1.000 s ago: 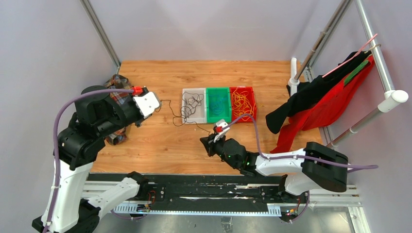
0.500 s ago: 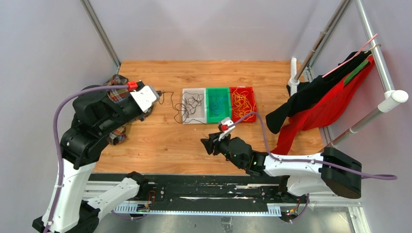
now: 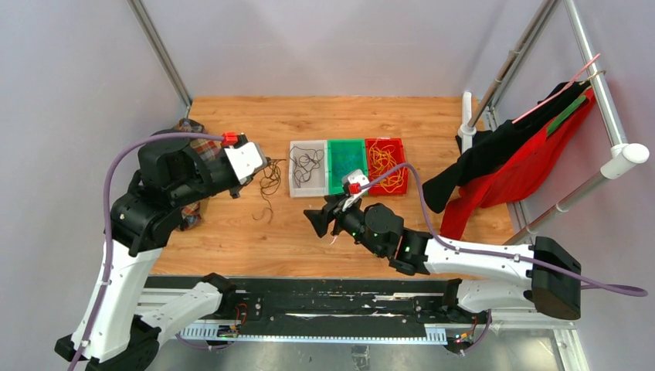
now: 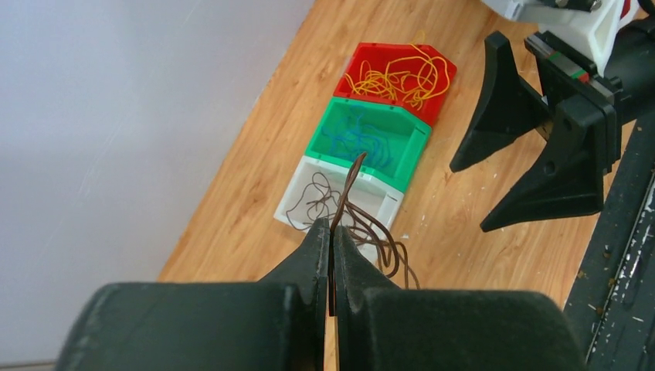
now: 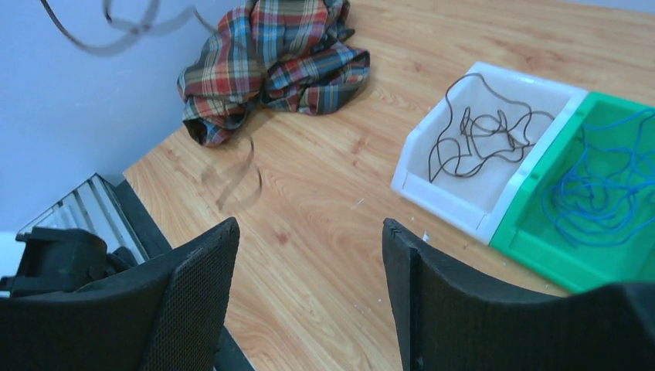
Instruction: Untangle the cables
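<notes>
My left gripper (image 3: 261,165) (image 4: 332,229) is shut on a dark cable (image 3: 269,184) (image 4: 376,236), which hangs from it in loose loops above the table left of the bins. A white bin (image 3: 293,188) (image 5: 494,212) holds another black cable (image 3: 309,162) (image 5: 479,131). Beside it, a green bin (image 3: 346,190) (image 4: 330,148) holds blue cables (image 5: 595,185), and a red bin (image 3: 400,147) (image 4: 363,56) holds yellow cables (image 3: 384,164) (image 4: 402,73). My right gripper (image 3: 313,222) (image 5: 309,226) stands open well above the wood in front of the white bin, with nothing between its fingers.
A crumpled plaid cloth (image 3: 190,130) (image 5: 270,62) lies at the table's left edge, under my left arm. Red and black garments (image 3: 502,170) hang on a rack at the right. The black rail (image 3: 324,301) runs along the near edge.
My right gripper has opened, let go of the dark cable's end and moved up. The cable went from stretched to slack loops.
</notes>
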### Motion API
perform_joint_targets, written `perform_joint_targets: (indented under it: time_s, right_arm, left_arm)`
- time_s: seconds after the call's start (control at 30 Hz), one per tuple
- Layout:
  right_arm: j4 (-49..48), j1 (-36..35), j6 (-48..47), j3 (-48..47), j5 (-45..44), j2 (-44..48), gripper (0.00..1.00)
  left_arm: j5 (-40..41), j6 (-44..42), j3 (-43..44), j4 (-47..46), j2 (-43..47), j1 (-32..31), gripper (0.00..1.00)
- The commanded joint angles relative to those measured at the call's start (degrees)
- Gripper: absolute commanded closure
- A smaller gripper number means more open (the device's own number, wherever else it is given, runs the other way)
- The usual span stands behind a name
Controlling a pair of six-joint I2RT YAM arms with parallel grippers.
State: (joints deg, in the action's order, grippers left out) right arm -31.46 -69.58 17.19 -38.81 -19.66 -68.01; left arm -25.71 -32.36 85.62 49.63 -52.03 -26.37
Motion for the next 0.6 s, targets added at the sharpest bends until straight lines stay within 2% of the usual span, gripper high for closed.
perform_joint_targets:
  time_s: [0.0, 0.13, 0.27, 0.43, 0.57]
  right_arm:
    - [4.1, 0.4, -2.3, -5.3, -4.9, 0.7, 0.32]
    - [13.4, 0.8, -0.2, -9.5, -18.7, -1.0, 0.35]
    - [14.1, 1.0, -3.0, -9.2, -24.2, -0.3, 0.34]
    - [20.4, 2.6, -3.8, -10.2, -33.9, 0.8, 0.34]
    - [22.5, 4.3, -3.0, -8.6, -35.3, 2.6, 0.34]
  left_arm:
    - [0.5, -1.7, -1.1, -0.2, -1.4, 0.3, 0.97]
    - [3.4, 0.0, -1.5, -2.8, -4.9, 0.2, 0.99]
    - [6.0, 0.5, -1.5, -7.5, -9.3, 0.2, 0.99]
    - [9.0, -0.6, -0.5, -13.4, -15.3, 0.2, 0.99]
    - [11.3, -0.5, 1.3, -17.6, -21.1, 0.2, 0.99]
